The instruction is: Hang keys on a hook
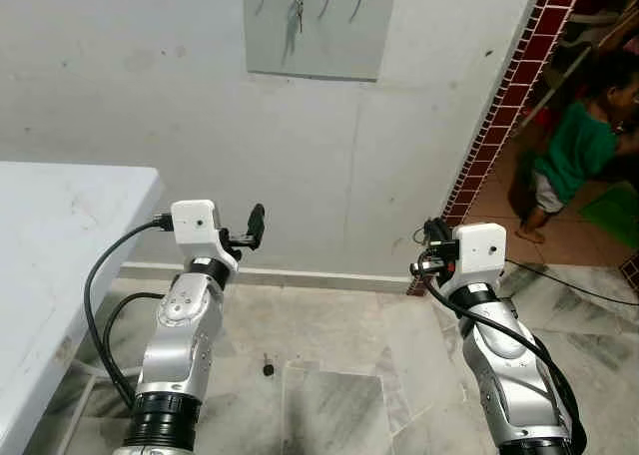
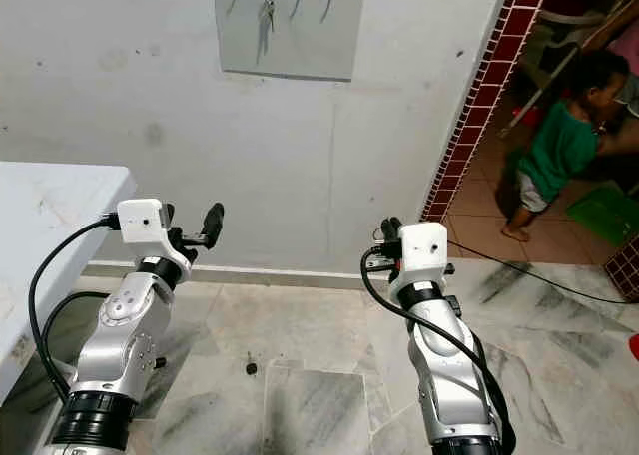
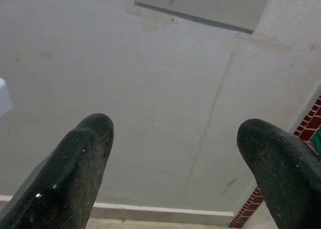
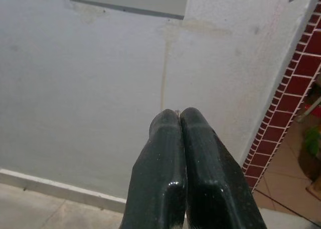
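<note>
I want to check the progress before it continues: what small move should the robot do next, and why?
Probably raise the right gripper towards the board, to hang its keys on a hook. Only other keys already hang from a hook on the board. The left gripper is open and empty, and the right gripper is shut on the keys, well below the board.

White worktop [image 1: 60,235] at the robot's left, its visible surface bare. Grey marble-patterned tile floor [image 1: 339,375] meets the wall at a pale skirting; a small dark object [image 1: 268,368], too small to identify, lies on the floor between the arms.
</note>
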{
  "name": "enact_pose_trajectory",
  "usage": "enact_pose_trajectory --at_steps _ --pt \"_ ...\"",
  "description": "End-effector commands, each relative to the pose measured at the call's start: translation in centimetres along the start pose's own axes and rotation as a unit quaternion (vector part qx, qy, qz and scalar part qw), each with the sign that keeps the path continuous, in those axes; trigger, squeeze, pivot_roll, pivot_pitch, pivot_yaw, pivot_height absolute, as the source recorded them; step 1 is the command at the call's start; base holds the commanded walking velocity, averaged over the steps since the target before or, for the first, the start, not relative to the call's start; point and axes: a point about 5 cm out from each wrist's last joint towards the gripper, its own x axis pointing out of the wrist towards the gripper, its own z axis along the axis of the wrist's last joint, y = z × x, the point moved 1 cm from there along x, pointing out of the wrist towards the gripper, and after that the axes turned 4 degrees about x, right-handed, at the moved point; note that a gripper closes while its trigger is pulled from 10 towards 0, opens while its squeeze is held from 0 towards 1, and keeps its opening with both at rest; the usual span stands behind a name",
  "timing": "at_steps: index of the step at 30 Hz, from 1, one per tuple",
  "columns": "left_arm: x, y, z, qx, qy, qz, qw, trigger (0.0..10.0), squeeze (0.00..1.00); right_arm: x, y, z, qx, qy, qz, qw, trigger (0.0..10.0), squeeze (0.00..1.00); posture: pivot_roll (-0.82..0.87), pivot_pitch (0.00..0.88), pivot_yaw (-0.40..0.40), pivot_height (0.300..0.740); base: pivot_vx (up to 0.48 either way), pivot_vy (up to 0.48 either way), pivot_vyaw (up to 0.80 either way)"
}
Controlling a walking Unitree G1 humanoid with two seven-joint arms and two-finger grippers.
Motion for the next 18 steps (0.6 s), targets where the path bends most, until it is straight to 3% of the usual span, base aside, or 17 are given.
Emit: enact_pose_trajectory --at_steps 1,18 --pt "-0.09 -0.08 0.16 0.0 -0.001 -0.003 1.0 10.0 0.0 -0.11 0.03 0.58 -0.001 -0.013 0.003 1.0 10.0 0.0 -0.02 0.038 -0.016 0.732 0.289 0.0 0.0" --pt "-0.28 -0.06 0.09 0.005 0.001 -0.004 1.0 10.0 0.0 -0.18 0.15 0.46 0.001 -0.01 0.003 1.0 10.0 0.0 -0.02 0.048 -0.015 0.732 0.283 0.0 0.0"
